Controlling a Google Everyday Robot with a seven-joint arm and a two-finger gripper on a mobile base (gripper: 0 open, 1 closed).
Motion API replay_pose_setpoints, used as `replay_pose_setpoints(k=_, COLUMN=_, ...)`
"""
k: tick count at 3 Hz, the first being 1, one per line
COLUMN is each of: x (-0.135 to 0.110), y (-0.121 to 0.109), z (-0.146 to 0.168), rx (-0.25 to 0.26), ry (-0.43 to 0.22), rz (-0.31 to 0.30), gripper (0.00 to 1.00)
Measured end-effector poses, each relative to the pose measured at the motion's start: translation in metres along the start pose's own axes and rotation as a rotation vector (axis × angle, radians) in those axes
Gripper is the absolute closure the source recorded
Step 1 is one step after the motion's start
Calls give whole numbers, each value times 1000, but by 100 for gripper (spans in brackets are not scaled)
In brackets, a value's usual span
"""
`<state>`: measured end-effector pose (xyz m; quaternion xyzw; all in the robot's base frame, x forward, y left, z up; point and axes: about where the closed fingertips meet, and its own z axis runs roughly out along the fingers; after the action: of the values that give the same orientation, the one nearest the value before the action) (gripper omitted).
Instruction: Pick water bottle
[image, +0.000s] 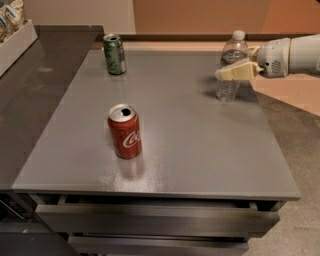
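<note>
A: Camera view first, quick: surface & room?
B: Flat grey table top (200, 145), matte w/ a soft sheen, seen from above its front edge. Two drawer fronts (150, 220) sit under that edge. A dark counter (45, 95) butts the table's 9 o'clock side. On it, at the far end, is a white tray (20, 42) w/ packets, too blurred to read. The tan wall (200, 15) runs along 12 o'clock, w/ grey speckled floor (300, 160) off the 3 o'clock side.
A: What's on top?
B: From table centre, the red cola can (125, 134) is at approx 8 o'clock, upright, top opened. The green can (114, 54) is at 11 o'clock, upright, near the back edge. They're well apart from each other.
A: And the water bottle (233, 52)?
B: At 2 o'clock, upright, near the back-right corner, white cap on. Its base looks to be on the table.
A: Arm pose?
B: The white arm (300, 52) comes in from the frame's 3 o'clock edge, roughly level, pointing toward 9 o'clock. Its gripper (225, 74) is at the bottle's mid-height, w/ the tan part crossing in front of the bottle's body below the label.
A: Open or clamped?
B: Can't tell. The bottle hides the gripper's far side, so no call on whether it's gripping.
</note>
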<state>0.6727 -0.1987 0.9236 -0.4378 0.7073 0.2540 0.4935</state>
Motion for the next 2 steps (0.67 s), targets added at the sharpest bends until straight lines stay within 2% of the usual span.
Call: replay_pose_setpoints(k=2, x=-23, y=10, z=-9, rx=-28, ry=-45, rz=-13, gripper=85)
